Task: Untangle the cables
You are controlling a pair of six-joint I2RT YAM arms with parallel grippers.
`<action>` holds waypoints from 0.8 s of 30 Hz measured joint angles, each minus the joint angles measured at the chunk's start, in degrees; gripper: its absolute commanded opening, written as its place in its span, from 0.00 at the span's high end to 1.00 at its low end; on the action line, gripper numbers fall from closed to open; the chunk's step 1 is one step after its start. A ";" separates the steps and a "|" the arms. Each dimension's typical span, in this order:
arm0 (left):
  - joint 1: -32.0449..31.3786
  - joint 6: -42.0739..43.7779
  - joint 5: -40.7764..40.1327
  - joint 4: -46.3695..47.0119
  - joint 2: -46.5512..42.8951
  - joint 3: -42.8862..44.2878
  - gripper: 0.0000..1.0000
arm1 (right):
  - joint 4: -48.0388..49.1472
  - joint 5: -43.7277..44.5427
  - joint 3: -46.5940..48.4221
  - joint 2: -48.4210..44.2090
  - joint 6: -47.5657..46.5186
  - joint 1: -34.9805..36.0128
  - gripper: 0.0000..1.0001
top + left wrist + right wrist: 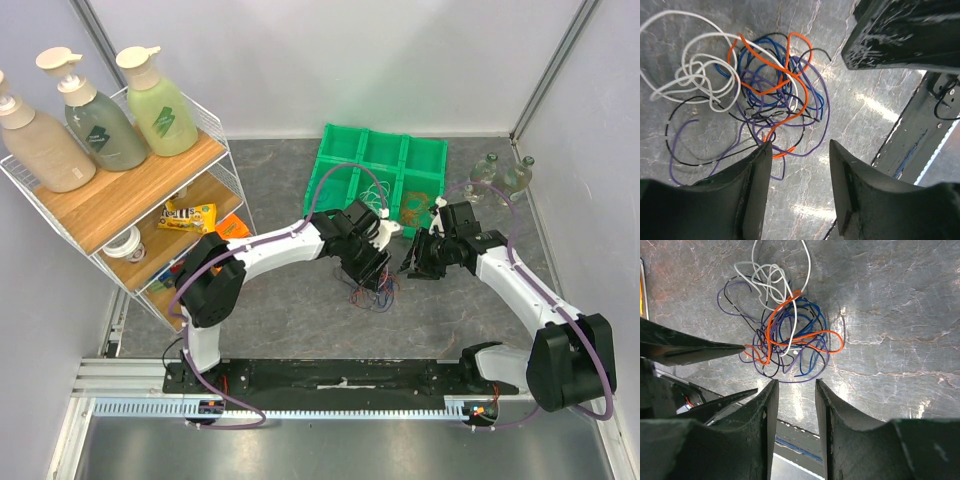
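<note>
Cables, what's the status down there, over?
Left gripper and right gripper: jaws open, empty, above the pile. Cables one tangled heap on the table. Green tray behind, not in the way.

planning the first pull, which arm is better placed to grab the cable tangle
Left. From above, the left gripper hangs right over the cables, jaws open, the orange strand ending beside them. The right gripper, also open, is off to the tangle's side.
</note>
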 measured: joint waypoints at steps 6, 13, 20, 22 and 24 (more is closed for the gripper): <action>1.75 -1.51 1.07 -0.20 -1.14 2.75 0.29 | 0.00 -0.17 0.00 0.26 -0.22 0.00 0.58; 4.28 -7.39 5.55 -0.20 4.31 12.79 0.51 | -1.29 2.19 0.04 0.70 0.24 -0.74 0.58; 4.15 -14.29 6.64 -2.78 13.84 20.59 0.46 | -4.07 5.14 0.68 -0.39 -0.07 -1.97 0.57; 4.11 -15.13 5.97 -4.76 14.78 20.59 0.38 | -4.63 5.29 0.68 -1.33 -0.24 -2.14 0.58; 4.09 -15.74 5.03 -6.27 14.88 20.59 0.37 | -5.18 5.62 0.68 -2.05 -0.42 -2.32 0.58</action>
